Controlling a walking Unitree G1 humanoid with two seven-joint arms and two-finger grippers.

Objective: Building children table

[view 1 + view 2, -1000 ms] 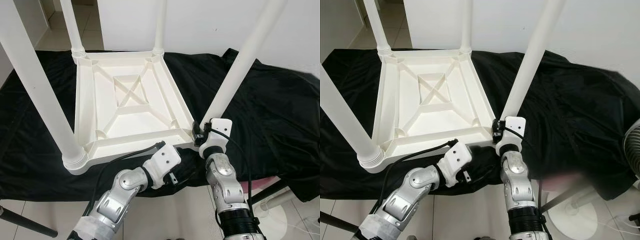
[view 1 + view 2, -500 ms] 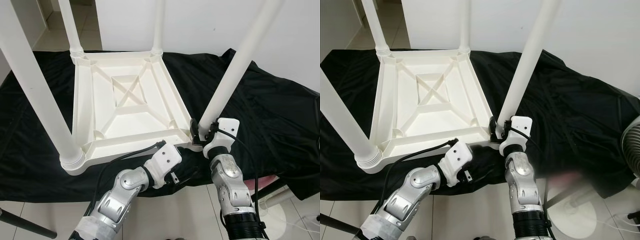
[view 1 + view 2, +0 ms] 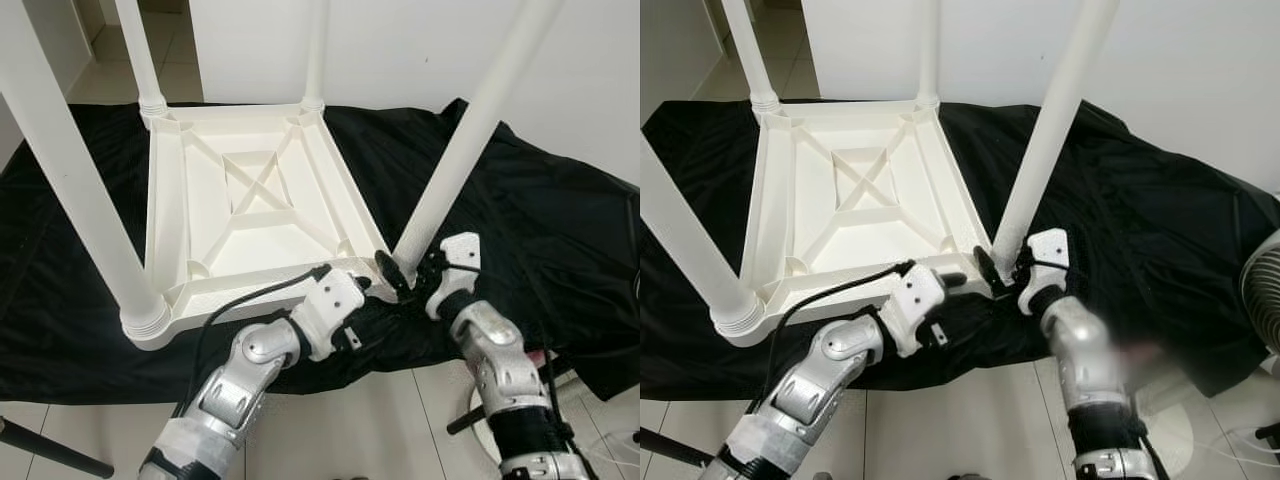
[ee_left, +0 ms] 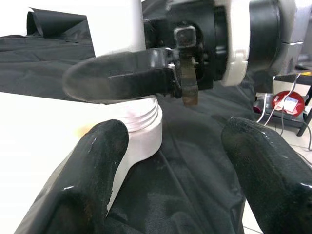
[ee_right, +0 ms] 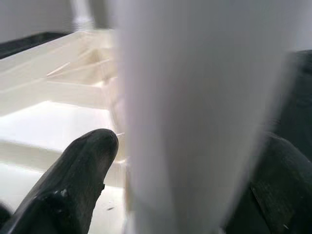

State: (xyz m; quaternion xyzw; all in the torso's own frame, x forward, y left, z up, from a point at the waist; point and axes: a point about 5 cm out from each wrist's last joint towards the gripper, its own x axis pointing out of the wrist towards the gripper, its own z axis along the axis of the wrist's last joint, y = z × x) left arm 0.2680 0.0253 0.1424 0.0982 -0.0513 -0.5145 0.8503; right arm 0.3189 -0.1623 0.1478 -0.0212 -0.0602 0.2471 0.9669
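Right hand (image 3: 402, 277) clamped round smooth white plastic table leg (image 3: 462, 147); left hand (image 4: 170, 161) apart, near ribbed base.

A white plastic children's table (image 3: 250, 210) lies upside down on a black cloth (image 3: 540, 230), its ribbed underside facing up and four white legs rising from its corners. The near right leg (image 3: 470, 130) leans away to the right. The right gripper (image 3: 405, 277) sits at the base of that leg, one black finger on each side of it. The left gripper (image 3: 362, 283) lies just beside it at the table's near right corner, its fingers hidden. Pale tiled floor (image 3: 380, 430) shows below the cloth's near edge.
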